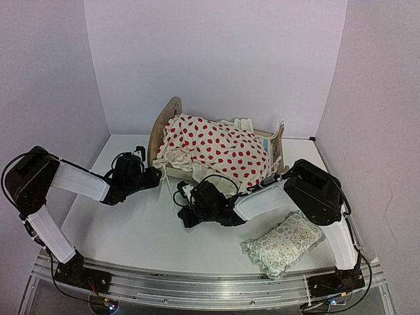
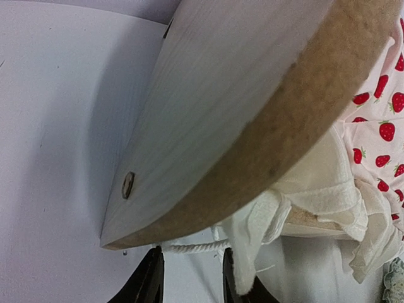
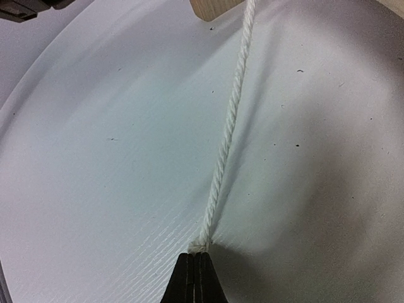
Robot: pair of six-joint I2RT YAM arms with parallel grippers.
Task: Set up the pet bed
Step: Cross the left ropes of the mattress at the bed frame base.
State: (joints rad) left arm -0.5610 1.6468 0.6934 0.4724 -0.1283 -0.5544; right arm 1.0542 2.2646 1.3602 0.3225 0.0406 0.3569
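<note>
Right gripper (image 3: 194, 271): fingers pressed together, pinching the end of a white cord (image 3: 228, 120). Its own wrist view shows this best. From above it is a dark mass on the table (image 1: 131, 226), at 7 o'clock from the bed.
Cord: runs straight from the pinch toward 12 o'clock, up to a light-wood corner at the top edge of that view.
Left gripper (image 2: 189, 255): fingers spread, with a stretch of white cord crossing the gap at the tips, unclamped. Whether it is the same cord cannot be told.
Pet bed (image 1: 159, 126): far middle of the table, at 12 o'clock from the arm bases.
Headboard (image 2: 221, 95): at the bed's 9 o'clock end. The left wrist view shows its pale face, one screw and a raw brown edge, just beyond the fingers.
Footboard (image 1: 279, 139): at the 3 o'clock end, seen only from above.
Cushion (image 1: 220, 147): heaped across the bed. It looks red-dotted from above, but the left wrist close-up shows strawberries and a cream frill.
Pillow (image 1: 285, 241): on the table at 5 o'clock from the bed, beside the right arm.
</note>
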